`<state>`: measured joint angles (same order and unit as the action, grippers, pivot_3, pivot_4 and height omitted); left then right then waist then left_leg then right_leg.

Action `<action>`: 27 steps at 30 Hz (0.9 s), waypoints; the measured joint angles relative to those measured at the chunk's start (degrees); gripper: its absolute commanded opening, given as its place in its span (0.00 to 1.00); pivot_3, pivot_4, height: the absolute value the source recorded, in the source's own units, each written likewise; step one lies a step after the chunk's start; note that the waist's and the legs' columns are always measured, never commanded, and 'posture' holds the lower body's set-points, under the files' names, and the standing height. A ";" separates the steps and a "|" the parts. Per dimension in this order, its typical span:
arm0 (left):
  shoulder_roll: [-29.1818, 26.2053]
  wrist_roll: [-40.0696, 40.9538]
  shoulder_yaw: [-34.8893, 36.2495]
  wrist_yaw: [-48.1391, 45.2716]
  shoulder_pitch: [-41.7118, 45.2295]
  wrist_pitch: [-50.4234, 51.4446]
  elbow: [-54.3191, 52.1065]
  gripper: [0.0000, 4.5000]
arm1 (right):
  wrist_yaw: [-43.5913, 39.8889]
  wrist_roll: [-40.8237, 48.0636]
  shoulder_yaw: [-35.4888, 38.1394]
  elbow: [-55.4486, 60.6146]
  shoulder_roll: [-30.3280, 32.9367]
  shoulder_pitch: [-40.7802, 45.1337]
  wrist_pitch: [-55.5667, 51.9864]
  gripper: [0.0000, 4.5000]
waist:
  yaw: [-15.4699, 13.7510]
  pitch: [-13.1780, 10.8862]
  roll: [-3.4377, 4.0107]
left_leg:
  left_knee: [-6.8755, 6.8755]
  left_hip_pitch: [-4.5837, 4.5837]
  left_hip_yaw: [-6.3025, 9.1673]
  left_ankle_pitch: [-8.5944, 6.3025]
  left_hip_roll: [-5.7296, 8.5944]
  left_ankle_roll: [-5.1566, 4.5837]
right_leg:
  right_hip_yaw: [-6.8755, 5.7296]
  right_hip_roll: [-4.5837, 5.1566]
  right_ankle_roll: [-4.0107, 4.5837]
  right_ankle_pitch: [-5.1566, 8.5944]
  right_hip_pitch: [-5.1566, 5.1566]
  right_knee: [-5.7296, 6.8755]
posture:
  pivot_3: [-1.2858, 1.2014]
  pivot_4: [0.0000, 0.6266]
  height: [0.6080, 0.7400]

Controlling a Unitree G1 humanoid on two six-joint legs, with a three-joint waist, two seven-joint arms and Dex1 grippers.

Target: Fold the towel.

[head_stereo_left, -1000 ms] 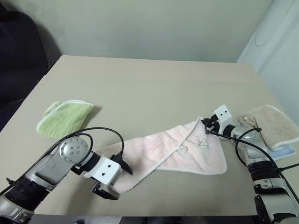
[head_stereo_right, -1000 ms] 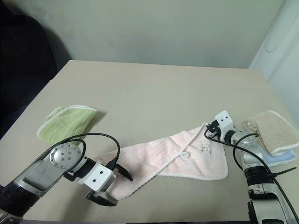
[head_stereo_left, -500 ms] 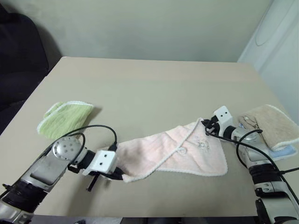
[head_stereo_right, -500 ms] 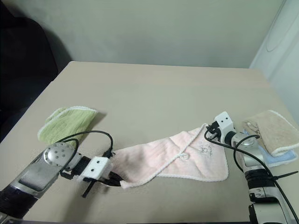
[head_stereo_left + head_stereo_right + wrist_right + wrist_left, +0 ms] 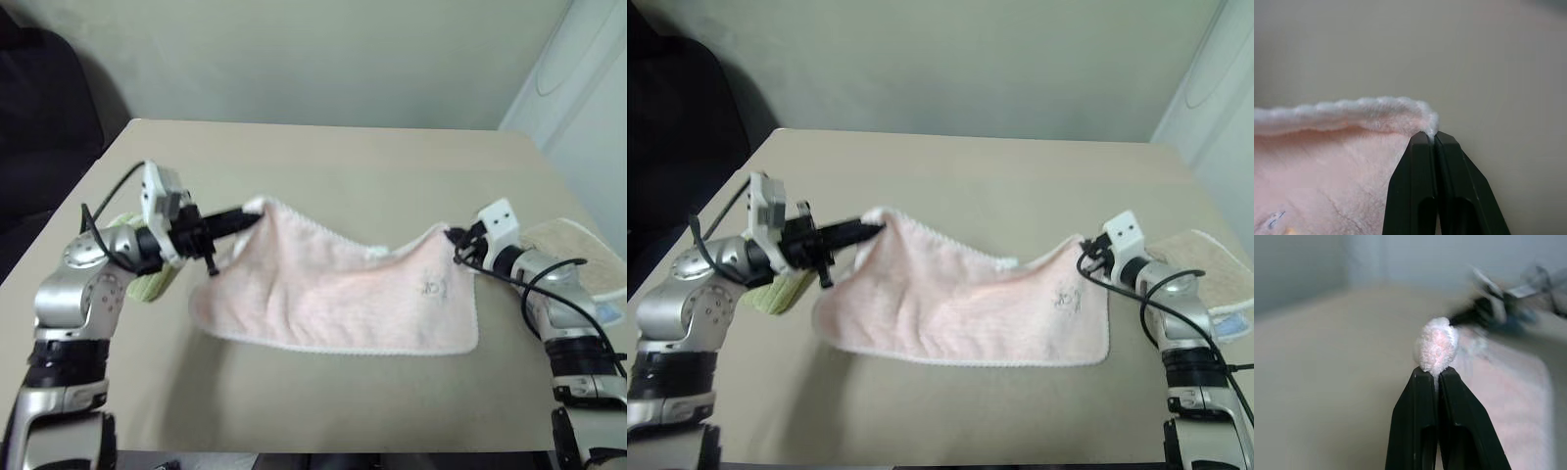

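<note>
The light green ribbed towel (image 5: 147, 286) lies mostly hidden behind the left arm. The beige towel (image 5: 580, 245) is cut off by the picture's edge. In the left wrist view, the right tool (image 5: 1476, 313) is blurred.

One pale pink towel (image 5: 343, 299), one light green ribbed towel (image 5: 147, 286), one beige towel (image 5: 588, 257) lying on one light blue cloth (image 5: 609, 311), two pincers, left (image 5: 257, 216) and right (image 5: 458, 238), one bench (image 5: 333, 166).
</note>
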<state>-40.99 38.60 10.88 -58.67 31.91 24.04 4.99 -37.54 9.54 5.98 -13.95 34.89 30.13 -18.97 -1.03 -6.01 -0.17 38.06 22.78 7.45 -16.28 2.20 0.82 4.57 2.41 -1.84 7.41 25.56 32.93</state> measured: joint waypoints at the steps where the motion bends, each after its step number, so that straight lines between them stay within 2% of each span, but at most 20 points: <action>1: 1.72 -0.43 0.60 2.65 3.24 -0.51 3.07 0.01 | 0.28 0.06 0.60 0.01 0.68 1.31 0.11 0.00 | -0.11 -0.05 -0.06 | 0.02 0.02 0.00 0.07 0.00 -0.01 | -0.01 0.00 -0.12 -0.07 0.00 -0.01 | 0.52 0.24 1.00; 6: 2.99 -1.59 6.09 8.06 13.30 -5.04 13.08 0.01 | 0.52 2.71 5.81 4.10 4.47 4.90 0.33 0.00 | -0.22 -0.13 -0.19 | -0.04 0.08 0.01 0.80 -0.01 -0.12 | -0.06 -0.01 -0.47 -0.23 -0.01 -0.18 | 0.52 0.24 1.00; 10: 2.88 -0.78 7.40 7.67 13.20 -4.71 13.37 0.01 | -0.29 6.81 10.09 8.96 6.91 5.08 -0.23 0.00 | -0.21 -0.14 -0.21 | -0.04 0.14 0.01 0.77 0.01 -0.17 | -0.05 -0.01 -0.48 -0.23 -0.02 -0.33 | 0.52 0.24 1.00; 14: -1.18 3.38 8.80 2.92 0.18 1.41 4.20 0.01 | -4.83 16.82 18.68 19.79 10.33 -2.54 -4.94 0.00 | -0.19 -0.12 -0.26 | -0.10 0.13 0.01 0.67 -0.01 -0.02 | -0.05 -0.09 -0.59 -0.10 -0.07 -0.39 | 0.52 0.24 1.00; 15: -1.98 4.76 9.24 1.92 -3.18 3.18 2.02 0.01 | -6.03 19.14 20.60 22.37 10.68 -5.14 -6.34 0.00 | -0.18 -0.12 -0.37 | -0.13 0.16 0.03 0.32 -0.01 0.43 | -0.05 -0.10 -0.58 -0.10 -0.05 -0.41 | 0.52 0.24 1.00; 19: -7.20 7.53 12.37 -4.19 -18.32 7.72 -6.19 0.01 | -12.42 27.29 26.28 30.70 12.42 -19.10 -11.52 0.00 | -0.03 -0.15 -0.56 | -0.02 0.14 0.05 -0.01 -0.01 0.10 | 0.03 -0.15 -0.41 0.17 -0.04 -0.17 | 0.52 0.24 1.00; 21: -9.30 7.43 13.29 -6.54 -24.79 8.86 -9.20 0.01 | -15.23 29.95 27.16 33.50 12.60 -25.24 -13.55 0.00 | -0.01 -0.16 -0.53 | 0.00 0.12 0.05 -0.01 0.02 0.07 | 0.11 -0.16 -0.79 0.89 -0.04 -0.03 | 0.52 0.24 1.00; 24: -10.10 6.99 13.28 -8.31 -30.01 9.13 -11.23 0.01 | -19.25 30.99 26.90 35.48 13.05 -34.49 -15.11 0.00 | -0.34 -0.17 -0.51 | 0.00 0.28 0.09 -0.01 -0.01 0.08 | 0.14 -0.15 -0.61 1.44 0.02 0.05 | 0.52 0.24 1.00; 27: -10.59 7.23 13.47 -8.50 -30.90 9.93 -11.67 0.01 | -23.23 30.55 25.92 35.66 14.33 -40.84 -15.21 0.00 | -0.48 -0.19 -0.48 | 0.06 0.47 0.06 -0.03 0.04 0.05 | 0.25 -0.13 -0.57 1.46 0.12 0.06 | 0.52 0.24 1.00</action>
<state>-51.58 45.82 24.35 -67.17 1.01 33.97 -6.68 -60.77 40.09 31.90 21.71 49.22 -10.71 -34.18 -1.51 -6.20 -0.65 38.12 23.25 7.51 -16.31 2.24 0.87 4.81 2.28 -2.40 8.87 25.68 32.99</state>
